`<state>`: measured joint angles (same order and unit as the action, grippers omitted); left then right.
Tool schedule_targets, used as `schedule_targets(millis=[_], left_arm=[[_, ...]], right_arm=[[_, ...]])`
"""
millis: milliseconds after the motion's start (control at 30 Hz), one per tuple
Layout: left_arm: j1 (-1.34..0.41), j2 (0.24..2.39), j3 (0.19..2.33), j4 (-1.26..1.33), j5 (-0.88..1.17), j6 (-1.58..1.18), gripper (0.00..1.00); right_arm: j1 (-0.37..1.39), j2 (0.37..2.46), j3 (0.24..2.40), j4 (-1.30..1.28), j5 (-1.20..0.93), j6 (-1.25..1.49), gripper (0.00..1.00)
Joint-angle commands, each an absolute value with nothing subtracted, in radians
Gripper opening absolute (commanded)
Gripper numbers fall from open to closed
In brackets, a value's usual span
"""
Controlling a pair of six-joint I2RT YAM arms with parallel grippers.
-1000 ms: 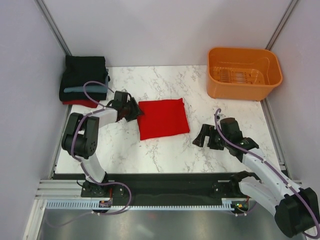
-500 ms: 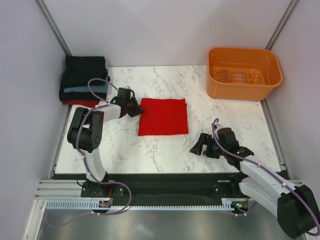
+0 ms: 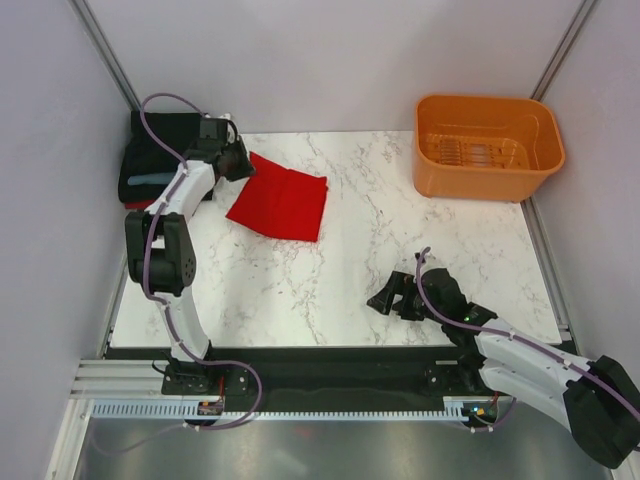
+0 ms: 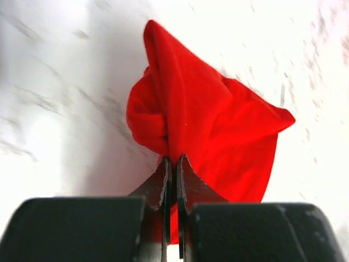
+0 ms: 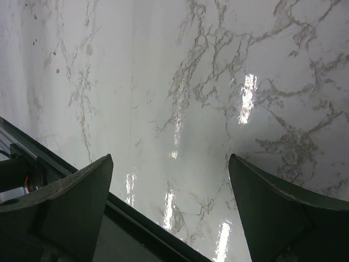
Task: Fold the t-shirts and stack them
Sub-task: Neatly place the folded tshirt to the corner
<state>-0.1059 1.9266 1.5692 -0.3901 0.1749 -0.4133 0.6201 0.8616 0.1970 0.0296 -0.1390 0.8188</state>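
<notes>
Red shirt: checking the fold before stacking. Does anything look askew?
Yes. The red shirt hangs rotated over the table, its corner pinched in the shut left gripper; cloth bunches there, so the fold looks untidy.

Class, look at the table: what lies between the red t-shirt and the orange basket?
Nothing: in the top external view, only bare marble table stretches between the red t-shirt and the orange basket.

A white, grey-veined marble counter point(image 3: 400, 250) sits between plain pale walls point(image 3: 330, 60), with metal posts point(image 3: 106, 50) in the back corners. A slotted metal rail point(image 3: 330, 408) runs along its near edge; light glints off the stone.
</notes>
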Motion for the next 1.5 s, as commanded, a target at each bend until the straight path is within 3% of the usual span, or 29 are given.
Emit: schedule_targets(millis=[0, 567, 1467], left_arm=[[-0.078, 1.974, 1.704, -0.546, 0.091, -0.264, 0.02], [-0.025, 1.982, 2.035, -0.680, -0.133, -0.187, 0.02], [-0.026, 1.950, 2.361, -0.693, -0.090, -0.100, 0.02]], right_arm=[[0.624, 0.891, 0.192, 0.060, -0.106, 0.828, 0.95], [0.624, 0.830, 0.147, 0.077, -0.092, 0.853, 0.95], [0.623, 0.776, 0.123, 0.074, -0.094, 0.864, 0.95]])
